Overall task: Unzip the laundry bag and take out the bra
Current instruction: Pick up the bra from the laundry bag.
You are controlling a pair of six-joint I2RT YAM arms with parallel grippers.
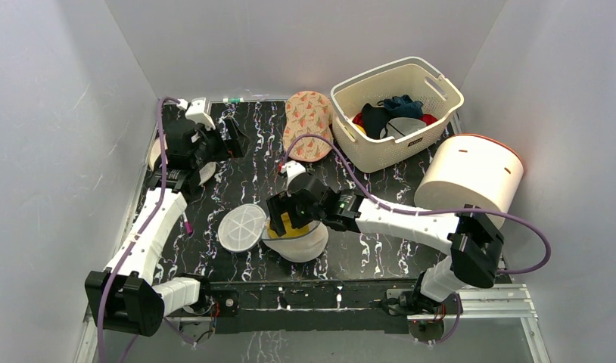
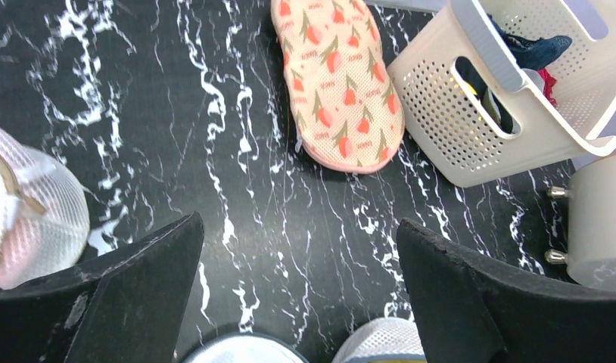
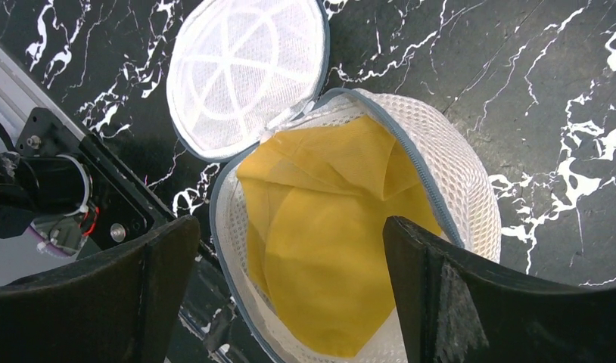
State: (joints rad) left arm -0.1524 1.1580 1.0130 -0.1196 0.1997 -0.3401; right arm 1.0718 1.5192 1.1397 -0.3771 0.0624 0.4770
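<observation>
The round white mesh laundry bag (image 1: 309, 246) lies near the table's front middle, unzipped. Its circular lid (image 1: 242, 227) is flipped open to the left. A yellow bra (image 1: 284, 224) lies inside. In the right wrist view the bag's rim (image 3: 464, 181), the lid (image 3: 244, 68) and the bra (image 3: 335, 227) fill the frame. My right gripper (image 1: 288, 210) hovers open right over the bag's mouth (image 3: 290, 227), holding nothing. My left gripper (image 1: 237, 140) is open and empty at the back left, well away from the bag; the left wrist view (image 2: 301, 227) shows the lid's edge (image 2: 237, 352) below it.
A pink tulip-patterned pouch (image 1: 309, 125) lies at the back middle. A cream slotted basket (image 1: 430, 128) with clothes stands at the back right. A white drum container (image 1: 471, 178) lies on the right. Another white mesh bag (image 2: 32, 212) sits at the far left.
</observation>
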